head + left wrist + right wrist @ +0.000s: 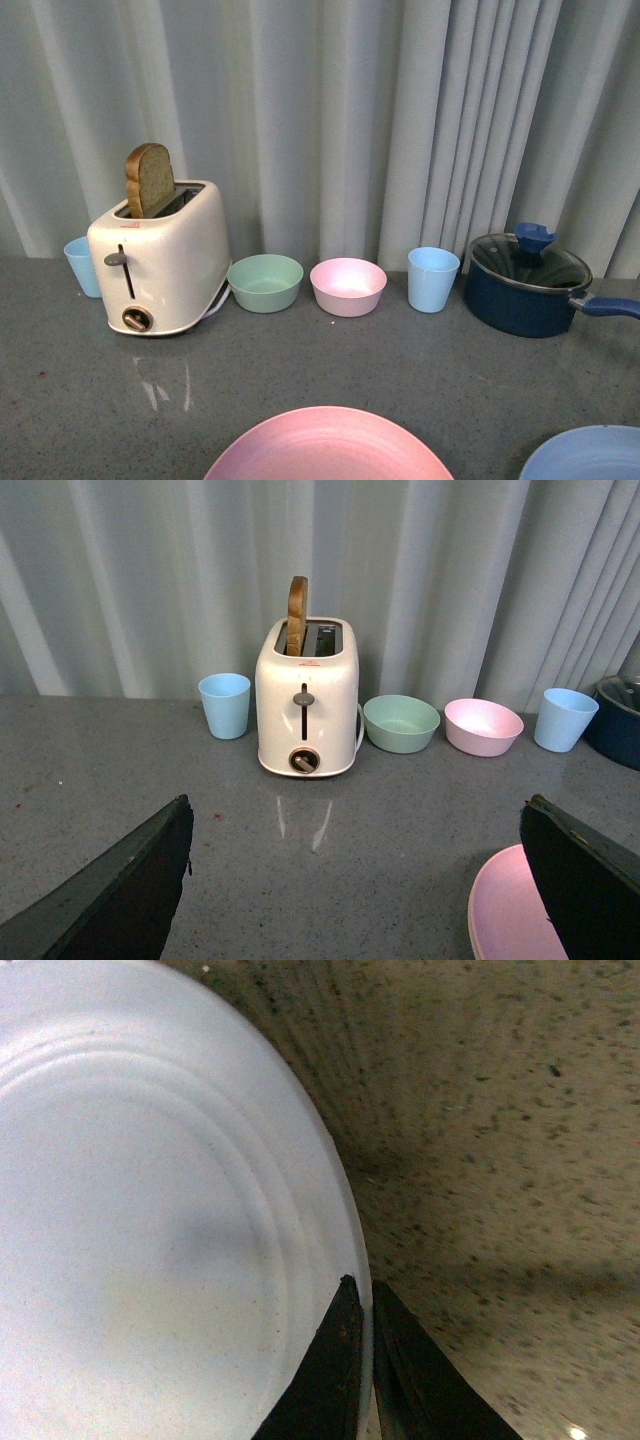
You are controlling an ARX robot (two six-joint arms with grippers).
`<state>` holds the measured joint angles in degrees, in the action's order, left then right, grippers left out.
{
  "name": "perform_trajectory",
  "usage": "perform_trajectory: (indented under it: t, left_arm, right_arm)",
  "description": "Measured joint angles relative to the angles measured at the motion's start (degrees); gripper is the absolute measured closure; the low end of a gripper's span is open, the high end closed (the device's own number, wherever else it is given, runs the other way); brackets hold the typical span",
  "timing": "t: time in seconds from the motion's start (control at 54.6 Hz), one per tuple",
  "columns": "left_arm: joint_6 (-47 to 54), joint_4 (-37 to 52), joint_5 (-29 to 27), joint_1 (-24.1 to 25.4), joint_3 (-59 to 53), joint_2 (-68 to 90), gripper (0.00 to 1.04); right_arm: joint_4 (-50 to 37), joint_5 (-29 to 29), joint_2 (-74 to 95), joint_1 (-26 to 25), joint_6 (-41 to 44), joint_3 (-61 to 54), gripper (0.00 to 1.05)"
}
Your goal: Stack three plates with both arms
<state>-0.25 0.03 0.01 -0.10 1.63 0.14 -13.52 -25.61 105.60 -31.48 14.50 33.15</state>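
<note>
Fingers (335,1380) of your right gripper (362,1288) pinch the light blue plate (150,1210) by its rim, near right | your left gripper (357,810) hangs wide open by the pink plate (505,910), near centre | both look stiff, light, matte, likely chippable; take the rim, lift level
</note>
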Motion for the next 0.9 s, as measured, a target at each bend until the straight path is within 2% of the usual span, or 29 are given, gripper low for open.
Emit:
perform_trajectory:
  t: [0.183,0.366,0.476,0.677,0.75,0.897]
  left_arm:
    - [0.0,0.0,0.0,0.0,0.0,0.0,0.07]
    - [0.0,0.0,0.0,0.0,0.0,0.0,0.07]
    - [0.0,0.0,0.0,0.0,0.0,0.0,0.07]
    - [0.0,0.0,0.0,0.0,0.0,0.0,0.07]
    - [0.0,0.0,0.0,0.0,0.0,0.0,0.07]
    - [0.0,0.0,0.0,0.0,0.0,0.0,0.07]
  right_arm:
    - [7.6,-5.0,-11.8,-4.0,2.3,0.1,1.02]
    - [9.3,-10.0,-20.6,-0.5,0.2,0.3,1.02]
    - [5.4,-11.0,-23.1,5.0,-4.0,0.2,1.02]
    - [-7.8,-7.9,-17.8,21.9,-17.9,-2.8,1.02]
    - [-10.6,-5.6,-14.6,27.9,-20.3,-3.5,1.02]
    - [-13.5,-3.7,-10.3,35.3,-22.6,-4.1,1.02]
